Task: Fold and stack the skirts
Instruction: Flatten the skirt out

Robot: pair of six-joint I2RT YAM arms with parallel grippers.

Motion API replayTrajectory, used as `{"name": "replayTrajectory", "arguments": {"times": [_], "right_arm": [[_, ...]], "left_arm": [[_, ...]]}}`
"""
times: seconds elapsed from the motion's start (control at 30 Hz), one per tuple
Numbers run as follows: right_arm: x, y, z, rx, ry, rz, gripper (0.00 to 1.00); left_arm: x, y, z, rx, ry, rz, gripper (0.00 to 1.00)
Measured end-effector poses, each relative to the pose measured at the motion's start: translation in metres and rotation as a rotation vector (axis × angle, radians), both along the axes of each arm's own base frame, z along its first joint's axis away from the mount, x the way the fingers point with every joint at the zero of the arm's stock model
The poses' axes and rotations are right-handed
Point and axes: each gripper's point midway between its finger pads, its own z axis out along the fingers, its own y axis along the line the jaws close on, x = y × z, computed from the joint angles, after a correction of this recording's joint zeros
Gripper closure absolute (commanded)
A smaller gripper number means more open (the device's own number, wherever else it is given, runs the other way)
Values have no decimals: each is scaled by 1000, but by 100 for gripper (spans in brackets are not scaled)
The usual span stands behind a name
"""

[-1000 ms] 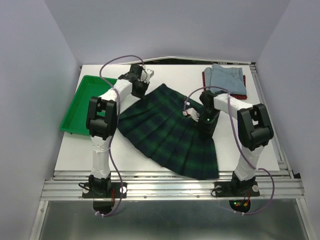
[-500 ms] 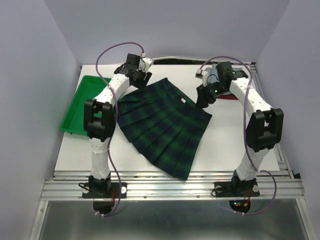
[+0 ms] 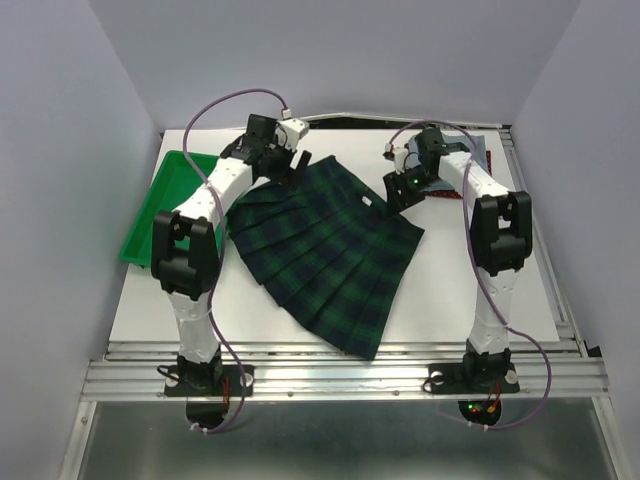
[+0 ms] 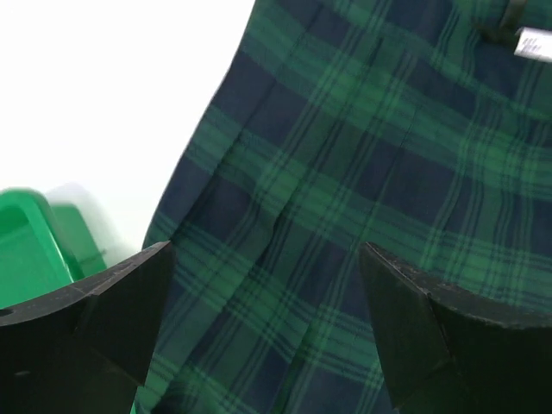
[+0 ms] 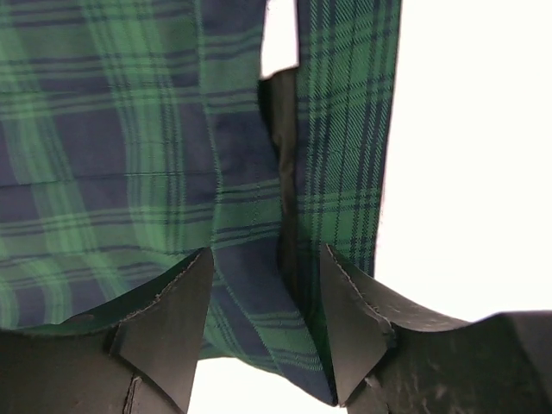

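Note:
The plaid skirt (image 3: 325, 250) lies folded in the middle of the white table, its hem toward the near edge. My left gripper (image 3: 291, 161) hangs over its far left corner, jaws wide open, with only plaid cloth (image 4: 345, 172) below them. At the far right corner my right gripper (image 3: 398, 190) is open. A fold of the skirt's edge (image 5: 336, 172) lies loose between its fingers (image 5: 172, 319). The light blue denim skirt (image 3: 478, 146) sits at the back right, mostly hidden behind the right arm. The red dotted skirt shows under the denim one.
A bright green tray (image 3: 158, 210) stands at the table's left edge and shows at the left of the left wrist view (image 4: 26, 250). White table (image 3: 480, 290) surrounds the skirt. Purple cables loop above both arms.
The right arm swung from the skirt's middle to its far right corner, and the skirt is now folded narrower. Both grippers have opened, and the left one has let go of the cloth.

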Motion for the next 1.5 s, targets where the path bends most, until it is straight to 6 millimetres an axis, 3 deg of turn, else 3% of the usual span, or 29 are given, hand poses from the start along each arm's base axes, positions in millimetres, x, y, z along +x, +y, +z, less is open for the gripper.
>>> {"name": "replayTrajectory", "arguments": {"times": [0.1, 0.23, 0.27, 0.33, 0.47, 0.6, 0.73, 0.77, 0.83, 0.9, 0.93, 0.97, 1.1, 1.23, 1.33, 1.43, 1.5], "right_arm": [[-8, -3, -12, -15, 25, -1, 47], [-31, -4, -33, -9, 103, 9, 62], [-37, -4, -38, -8, 121, 13, 79], [-49, -6, -46, -11, 151, 17, 99], [-76, -7, -50, 1, 201, 19, 99], [-104, -1, -20, 75, 184, -20, 99], [-131, 5, 37, 188, 34, -154, 99], [-134, 6, 50, 222, -10, -192, 95], [-144, 7, 63, 268, -65, -224, 58], [-156, 9, 61, 292, -30, -241, 48], [-157, 10, 56, 290, -5, -245, 31], [-158, 10, 48, 281, 24, -251, 28], [-161, 1, 19, 201, 134, -325, 43], [-151, -15, 17, 128, 107, -389, 53], [-140, -21, 17, 102, 84, -395, 69], [-136, -25, 7, 73, 92, -375, 75], [-139, -27, -9, 39, 125, -345, 95]], "left_arm": [[20, -17, 16, -34, -35, -6, 1], [48, -56, 31, -84, -105, -11, 1], [50, -65, 31, -89, -112, -16, 1], [50, -82, 29, -91, -119, -24, 1], [42, -113, 17, -96, -100, -55, 1], [31, -129, 13, -128, -77, -56, 1], [20, -131, 7, -154, -50, -15, 1], [17, -131, 6, -155, -45, -1, 1], [11, -134, 4, -147, -42, 3, 1], [3, -146, 2, -144, -42, -10, 1], [-2, -152, 1, -144, -39, -21, 1], [-8, -161, -2, -142, -34, -37, 1], [-28, -182, -8, -139, -15, -76, 1], [-41, -196, -9, -131, -14, -97, 1], [-41, -193, -11, -114, -11, -84, 1], [-38, -186, -13, -100, -9, -62, 1], [-34, -180, -14, -94, -9, -49, 1]]}}
